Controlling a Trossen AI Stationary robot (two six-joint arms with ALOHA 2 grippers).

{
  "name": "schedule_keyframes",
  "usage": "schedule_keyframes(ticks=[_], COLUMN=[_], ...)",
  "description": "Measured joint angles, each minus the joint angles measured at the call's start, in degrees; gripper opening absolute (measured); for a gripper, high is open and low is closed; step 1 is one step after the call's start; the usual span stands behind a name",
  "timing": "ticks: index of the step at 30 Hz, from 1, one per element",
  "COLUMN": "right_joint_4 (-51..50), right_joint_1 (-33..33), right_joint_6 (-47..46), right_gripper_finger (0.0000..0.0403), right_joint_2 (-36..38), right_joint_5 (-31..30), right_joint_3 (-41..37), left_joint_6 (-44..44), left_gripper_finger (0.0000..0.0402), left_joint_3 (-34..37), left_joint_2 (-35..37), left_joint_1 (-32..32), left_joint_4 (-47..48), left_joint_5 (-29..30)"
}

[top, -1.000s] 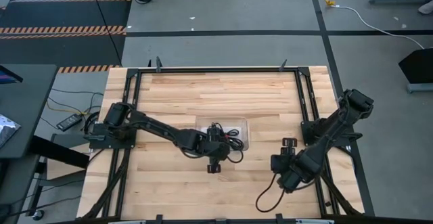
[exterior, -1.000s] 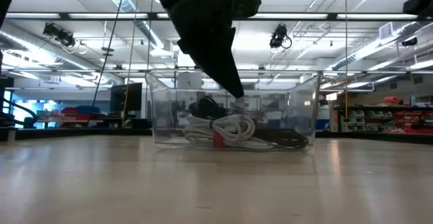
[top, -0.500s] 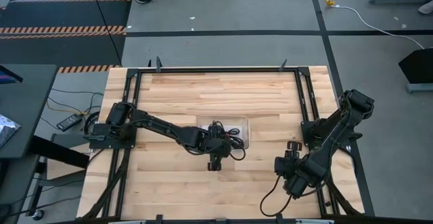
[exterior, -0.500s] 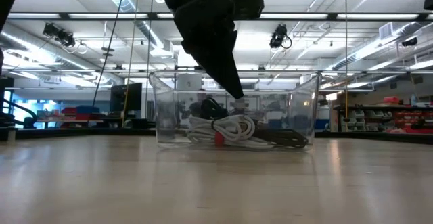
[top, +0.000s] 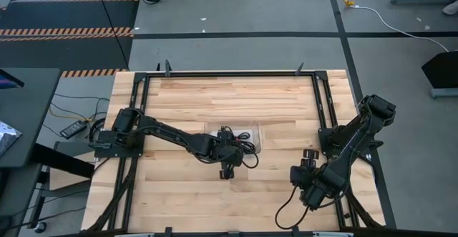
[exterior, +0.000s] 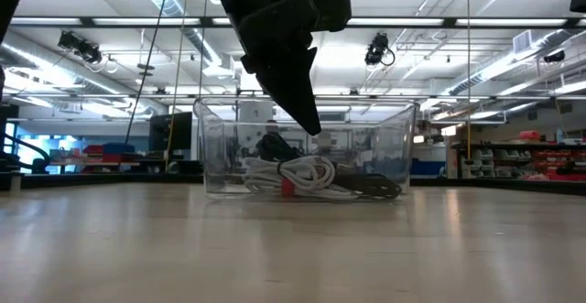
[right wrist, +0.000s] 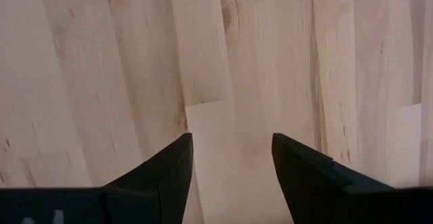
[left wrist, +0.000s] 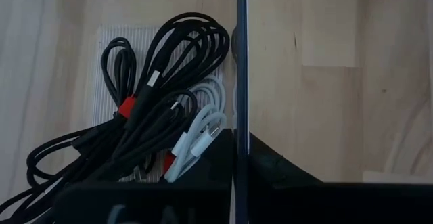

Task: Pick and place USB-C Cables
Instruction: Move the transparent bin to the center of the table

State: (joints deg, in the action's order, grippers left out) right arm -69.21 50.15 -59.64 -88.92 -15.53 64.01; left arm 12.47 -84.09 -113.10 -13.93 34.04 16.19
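At mid-counter we find the USB-C cables heaped in a clear bin; the left gripper jaws appear clamped on its wall. Right gripper jaws stand apart, empty, over bare wood.

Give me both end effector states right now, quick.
Left end effector: shut on the wall of the clear plastic bin holding coiled black and white cables.
Right end effector: open, empty, over bare wooden table.

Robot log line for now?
left jaws: shut on clear plastic bin wall | black, white coiled cables: in bin | right jaws: open over wooden table
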Motion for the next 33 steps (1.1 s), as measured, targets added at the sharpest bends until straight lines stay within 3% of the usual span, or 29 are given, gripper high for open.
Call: schedule_keyframes(ticks=[7,20,33], right_joint_4=[0.00,0.00,0.00], right_joint_1=[0.00,0.00,0.00], right_joint_6=[0.02,0.24,0.24], right_gripper_finger=[0.0208,0.0208,0.0208], right_joint_2=[0.00,-0.02,-0.04], right_joint_5=[0.00,-0.02,0.00], right_joint_3=[0.00,0.00,0.00], left_joint_6=[0.00,1.92,1.90], left_gripper_finger=[0.0023,0.0085,0.0091], left_joint_3=[0.00,0.17,0.13], left_joint_2=[0.02,-0.13,-0.11], left_joint_1=[0.00,0.00,0.00], left_joint_4=[0.04,0.70,0.73], left_joint_5=[-0.03,-0.15,0.11])
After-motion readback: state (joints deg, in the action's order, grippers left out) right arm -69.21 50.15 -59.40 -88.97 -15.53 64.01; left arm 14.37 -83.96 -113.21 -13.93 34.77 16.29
